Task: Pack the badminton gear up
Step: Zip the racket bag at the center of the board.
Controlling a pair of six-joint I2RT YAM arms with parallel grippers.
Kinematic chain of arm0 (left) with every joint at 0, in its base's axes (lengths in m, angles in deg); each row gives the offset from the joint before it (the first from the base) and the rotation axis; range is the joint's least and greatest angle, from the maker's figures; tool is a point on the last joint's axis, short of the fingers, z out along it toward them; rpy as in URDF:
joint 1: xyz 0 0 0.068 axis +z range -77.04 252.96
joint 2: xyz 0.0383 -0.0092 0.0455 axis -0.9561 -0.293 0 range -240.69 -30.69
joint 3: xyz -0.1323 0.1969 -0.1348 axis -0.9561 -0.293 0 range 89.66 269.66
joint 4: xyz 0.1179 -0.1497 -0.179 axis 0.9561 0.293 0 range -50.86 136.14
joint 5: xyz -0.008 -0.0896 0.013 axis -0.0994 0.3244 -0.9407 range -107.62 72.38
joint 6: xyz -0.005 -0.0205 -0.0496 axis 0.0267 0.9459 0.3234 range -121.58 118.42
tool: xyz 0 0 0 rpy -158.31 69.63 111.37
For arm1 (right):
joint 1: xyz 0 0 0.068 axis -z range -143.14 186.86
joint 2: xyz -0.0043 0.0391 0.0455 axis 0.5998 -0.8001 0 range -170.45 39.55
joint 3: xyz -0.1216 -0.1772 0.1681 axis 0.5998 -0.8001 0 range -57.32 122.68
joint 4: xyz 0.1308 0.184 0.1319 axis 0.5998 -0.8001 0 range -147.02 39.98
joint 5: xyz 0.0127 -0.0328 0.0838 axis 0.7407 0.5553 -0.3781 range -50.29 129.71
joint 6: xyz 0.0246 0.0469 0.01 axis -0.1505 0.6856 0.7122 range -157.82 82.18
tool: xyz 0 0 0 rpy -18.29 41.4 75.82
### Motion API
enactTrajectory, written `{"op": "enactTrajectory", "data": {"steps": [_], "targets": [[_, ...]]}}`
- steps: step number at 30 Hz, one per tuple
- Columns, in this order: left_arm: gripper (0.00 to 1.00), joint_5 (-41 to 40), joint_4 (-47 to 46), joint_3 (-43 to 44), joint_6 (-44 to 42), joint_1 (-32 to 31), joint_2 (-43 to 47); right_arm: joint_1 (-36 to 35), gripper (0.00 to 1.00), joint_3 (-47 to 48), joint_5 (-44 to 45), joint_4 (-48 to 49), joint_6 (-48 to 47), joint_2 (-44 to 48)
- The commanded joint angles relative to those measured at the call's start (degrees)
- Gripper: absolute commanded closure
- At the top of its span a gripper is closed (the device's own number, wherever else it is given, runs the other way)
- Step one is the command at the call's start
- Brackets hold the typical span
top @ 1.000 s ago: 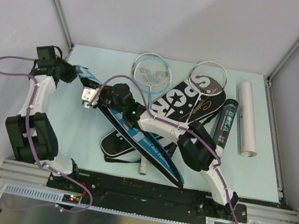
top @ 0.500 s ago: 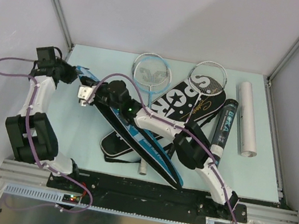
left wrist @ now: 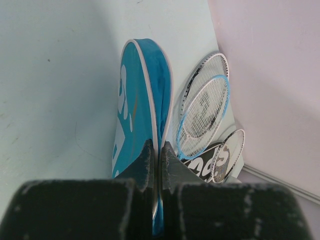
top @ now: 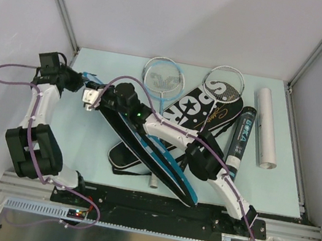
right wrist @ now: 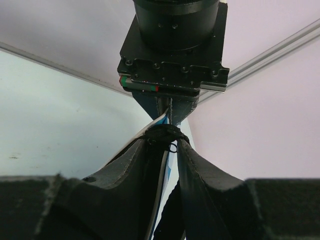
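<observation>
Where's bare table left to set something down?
Bare: near-left table between left arm and blue bag; near-right corner, between white tube and the near edge. Crowded: centre and far edge, with black bag, rackets, black tube.

Pale green table, white walls

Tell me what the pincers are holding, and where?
Only one holds the blue racket bag: the left pincer pinches its rim near one end, the right pincer is part open around the edge beside it.
</observation>
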Motion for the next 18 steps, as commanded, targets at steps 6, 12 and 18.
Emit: {"op": "enactTrajectory", "data": {"steps": [6, 12, 18], "targets": [[1.00, 3.2, 2.0, -0.6, 1.2, -0.3, 3.2, 1.0, 0.65, 5.1, -2.6, -1.3, 1.8, -2.3], [1.00, 2.9, 1.9, -0.9, 0.5, -0.3, 3.4, 1.2, 0.64, 5.2, -0.6, -2.2, 2.6, -2.4], [1.00, 3.9, 1.9, -0.6, 0.1, -0.2, 3.7, 1.6, 0.58, 4.9, 0.9, -2.8, 3.3, -2.3]]}}
